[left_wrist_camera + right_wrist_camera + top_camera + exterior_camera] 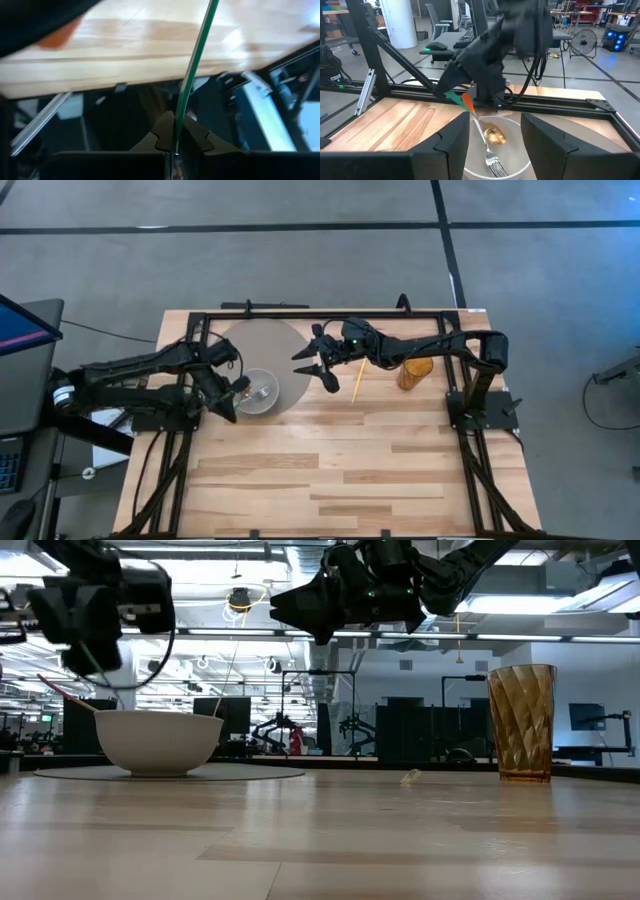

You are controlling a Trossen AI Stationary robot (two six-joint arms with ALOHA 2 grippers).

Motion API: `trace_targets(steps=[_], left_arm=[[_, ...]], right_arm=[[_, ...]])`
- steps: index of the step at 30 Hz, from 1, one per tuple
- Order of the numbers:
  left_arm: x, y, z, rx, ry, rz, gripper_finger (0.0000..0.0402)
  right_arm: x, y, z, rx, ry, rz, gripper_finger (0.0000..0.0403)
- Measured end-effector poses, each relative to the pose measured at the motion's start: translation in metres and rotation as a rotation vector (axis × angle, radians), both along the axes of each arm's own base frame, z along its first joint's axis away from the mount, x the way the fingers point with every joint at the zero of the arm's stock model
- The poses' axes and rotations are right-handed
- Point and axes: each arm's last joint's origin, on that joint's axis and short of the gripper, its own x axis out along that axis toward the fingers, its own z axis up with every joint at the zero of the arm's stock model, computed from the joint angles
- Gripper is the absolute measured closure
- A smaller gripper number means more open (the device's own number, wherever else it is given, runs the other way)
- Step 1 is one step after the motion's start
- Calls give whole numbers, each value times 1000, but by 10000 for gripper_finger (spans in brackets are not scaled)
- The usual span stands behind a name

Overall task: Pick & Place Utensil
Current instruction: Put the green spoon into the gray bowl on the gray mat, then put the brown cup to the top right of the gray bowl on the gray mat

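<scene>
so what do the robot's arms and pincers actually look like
Both arms are dark, nearly black, built of jointed segments with black cables looping along them. The right pincer ends in two broad, angular dark fingers, and a small green light glows on its wrist. The left pincer is equally dark and blocky.

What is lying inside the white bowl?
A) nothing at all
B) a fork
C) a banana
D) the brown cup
B. The right wrist view shows a fork resting in the white bowl, its prongs down near the bottom, while the left hand holds its handle.
</scene>
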Motion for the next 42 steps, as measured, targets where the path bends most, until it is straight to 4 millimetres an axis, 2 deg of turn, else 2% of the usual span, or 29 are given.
trace_targets(steps=[4,9,20,27,30,33,37,42], left_arm=[[2,2,-14,-36,-26,-65,390],[6,3,-18,-48,-49,-94,382],[8,4,-18,-17,-76,-103,344],[14,8,-9,107,-256,-195,341],[18,13,2,256,-359,-251,341],[23,21,14,495,-451,-333,341],[29,31,30,959,-537,-509,341],[39,44,53,1490,-646,-579,341]], right_arm=[[0,0,0,0,0,0,235],[0,0,0,0,0,0,236],[0,0,0,0,0,0,235],[-5,-1,5,12,37,-6,235],[-16,-2,18,21,79,-16,238],[-32,1,37,28,104,-20,244],[-52,8,55,45,168,-17,254],[-67,22,56,132,328,-112,268]])
